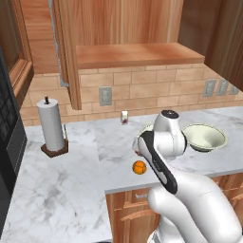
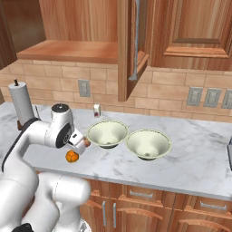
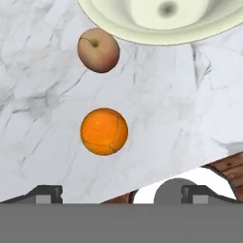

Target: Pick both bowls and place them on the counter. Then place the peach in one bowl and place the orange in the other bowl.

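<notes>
Two cream-white bowls [image 2: 107, 133] [image 2: 148, 144] stand side by side on the marble counter [image 2: 199, 158]. In the hand view, the peach [image 3: 98, 50] lies just beside the rim of one bowl [image 3: 166, 21], and the orange [image 3: 104, 131] rests a little nearer to me. My gripper [image 3: 122, 193] hangs open above the fruits, its fingertips wide apart and holding nothing. From the right base view my hand [image 2: 77, 139] hovers left of the bowls, over the orange [image 2: 71, 156]. In the left base view the orange [image 1: 139, 167] sits near the counter's front edge, with one bowl [image 1: 204, 136] to the right of my arm.
A paper towel roll [image 1: 51, 126] stands at the back left of the counter, and a small bottle [image 1: 124, 117] sits against the brick wall. A brown wooden shelf [image 1: 137, 54] hangs above. The counter's front edge runs close to the orange.
</notes>
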Tool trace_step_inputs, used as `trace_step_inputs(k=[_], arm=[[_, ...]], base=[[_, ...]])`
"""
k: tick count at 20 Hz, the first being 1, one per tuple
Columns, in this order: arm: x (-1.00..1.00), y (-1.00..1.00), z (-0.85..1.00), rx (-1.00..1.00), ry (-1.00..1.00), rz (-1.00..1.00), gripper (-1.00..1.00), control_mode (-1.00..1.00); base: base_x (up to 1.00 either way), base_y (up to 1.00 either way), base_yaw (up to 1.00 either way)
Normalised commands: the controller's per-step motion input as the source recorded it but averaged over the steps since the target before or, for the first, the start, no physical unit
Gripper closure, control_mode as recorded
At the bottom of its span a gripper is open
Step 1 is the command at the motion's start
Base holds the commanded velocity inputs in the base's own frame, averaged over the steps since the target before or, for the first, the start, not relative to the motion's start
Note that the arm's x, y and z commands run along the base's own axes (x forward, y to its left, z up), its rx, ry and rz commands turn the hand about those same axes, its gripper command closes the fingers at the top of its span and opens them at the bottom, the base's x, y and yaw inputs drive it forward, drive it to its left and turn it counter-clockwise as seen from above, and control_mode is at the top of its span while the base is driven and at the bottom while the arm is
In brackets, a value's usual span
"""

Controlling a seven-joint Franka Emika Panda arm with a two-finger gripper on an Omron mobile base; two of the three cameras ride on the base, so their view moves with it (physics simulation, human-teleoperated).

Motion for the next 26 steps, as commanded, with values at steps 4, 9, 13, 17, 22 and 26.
trace_step_inputs(k=[4,9,13,17,22,26], arm=[[0.15,-0.01,-0.36,-0.04,0.00,0.12,-1.00,-1.00],[0.08,-0.02,-0.39,0.00,0.02,0.17,-1.00,-1.00],[0.23,0.11,-0.30,0.00,0.00,0.14,-1.00,-1.00],[0.28,0.19,-0.20,0.00,-0.02,0.12,-1.00,-1.00],[0.22,0.08,-0.14,0.00,-0.05,0.10,-1.00,-1.00],[0.08,0.00,-0.26,-0.03,0.00,0.06,-1.00,-1.00]], base=[[0.00,0.00,0.00],[0.00,0.00,0.00],[0.00,0.00,0.00],[0.00,0.00,0.00],[0.00,0.00,0.00],[0.00,0.00,0.00]])
